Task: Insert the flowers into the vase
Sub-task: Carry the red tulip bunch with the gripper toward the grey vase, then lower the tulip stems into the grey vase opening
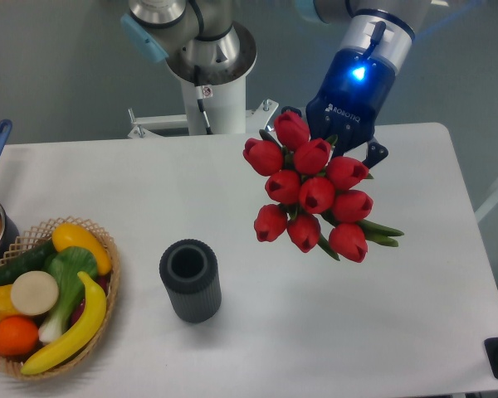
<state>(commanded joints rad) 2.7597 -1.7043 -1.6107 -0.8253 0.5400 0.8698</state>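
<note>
Hand (336, 141) clenched on the flowers (314, 189), held high above the bench (332, 332). Well apart from the vase (190, 280), upright near a fruit basket (108, 249).

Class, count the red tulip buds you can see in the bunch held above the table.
10 buds in the flowers: two on top, three beneath, three more below, two lowest; others may be hidden behind. The pincer is behind them.

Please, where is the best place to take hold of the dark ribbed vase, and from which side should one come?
Probably the vase is best gripped across its ribbed cylindrical wall, coming from its right: the basket stands left, and the flowers in the tool need the mouth free.
</note>
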